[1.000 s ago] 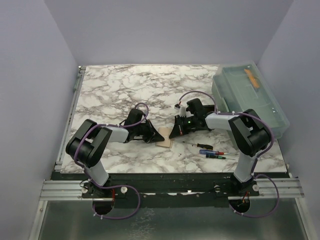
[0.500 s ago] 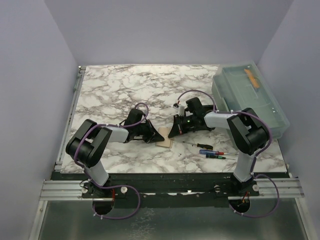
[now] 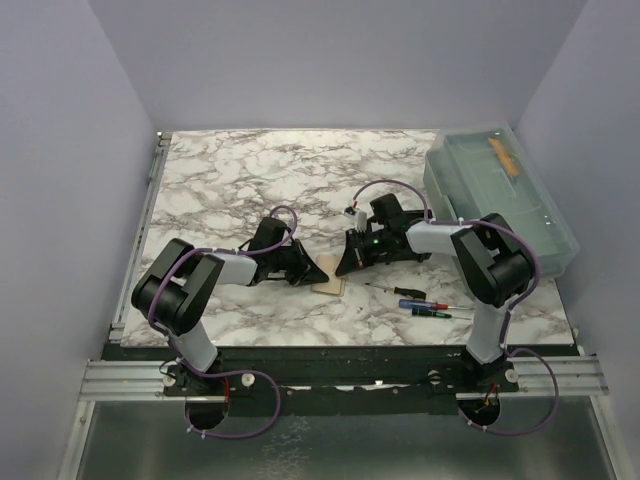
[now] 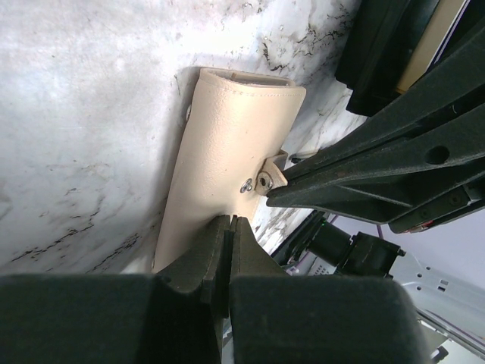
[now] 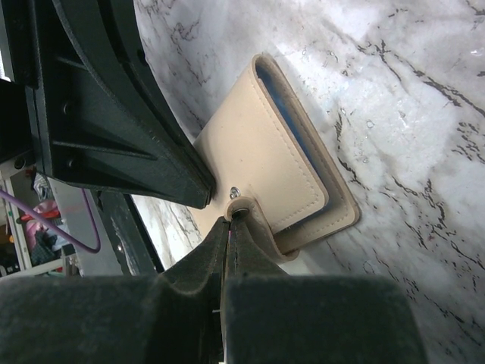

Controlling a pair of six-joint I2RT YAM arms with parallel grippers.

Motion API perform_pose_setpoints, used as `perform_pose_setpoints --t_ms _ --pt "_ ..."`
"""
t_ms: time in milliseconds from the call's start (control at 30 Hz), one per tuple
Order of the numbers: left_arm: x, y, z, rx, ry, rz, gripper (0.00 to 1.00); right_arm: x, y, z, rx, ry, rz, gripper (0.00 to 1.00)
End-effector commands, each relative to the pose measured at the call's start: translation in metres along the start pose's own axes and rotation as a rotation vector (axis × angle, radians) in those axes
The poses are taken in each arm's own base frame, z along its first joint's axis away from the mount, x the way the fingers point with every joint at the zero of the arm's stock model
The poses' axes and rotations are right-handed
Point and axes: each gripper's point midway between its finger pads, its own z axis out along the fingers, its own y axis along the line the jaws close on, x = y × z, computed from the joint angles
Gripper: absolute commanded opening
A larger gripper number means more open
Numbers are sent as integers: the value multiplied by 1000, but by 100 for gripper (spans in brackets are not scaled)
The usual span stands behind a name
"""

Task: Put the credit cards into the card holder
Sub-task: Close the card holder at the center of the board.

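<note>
The card holder (image 3: 328,285) is a beige leather wallet with a snap strap, lying flat on the marble table between my two grippers. My left gripper (image 4: 227,221) is shut, its tips pressed on the holder's top face (image 4: 227,136). My right gripper (image 5: 231,220) is shut with its tips pinching the end of the snap strap (image 5: 244,206), which is lifted just off the snap stud (image 5: 234,192). A light blue card edge (image 5: 292,121) shows inside the holder (image 5: 258,144). No tan card shows apart from the holder.
Small screwdrivers (image 3: 425,305) lie on the table to the right of the holder. A large translucent lidded bin (image 3: 500,195) stands at the right edge. The two grippers nearly touch over the holder.
The right arm's wrist has shifted slightly to the left. Both grippers' tips stay at the holder. The left arm has not moved.
</note>
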Motion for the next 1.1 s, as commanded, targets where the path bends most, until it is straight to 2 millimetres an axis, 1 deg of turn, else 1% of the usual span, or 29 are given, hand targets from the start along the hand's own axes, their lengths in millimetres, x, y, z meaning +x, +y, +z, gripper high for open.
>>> perform_pose_setpoints --t_ms 0,333,500,967,1067 --pt "-6 27 3 -108 -44 -12 0 6 2 6 -20 40 -16 0" --pt "-6 27 2 -108 -47 -12 0 7 2 11 -26 51 -18 0" --pt "-6 28 2 -109 -47 -14 0 7 -2 13 -9 56 -11 0" --pt "-6 29 3 -113 -46 -15 0 10 -2 20 -9 91 -14 0" --pt "-6 30 3 -113 -46 -16 0 11 -5 22 8 100 -5 0"
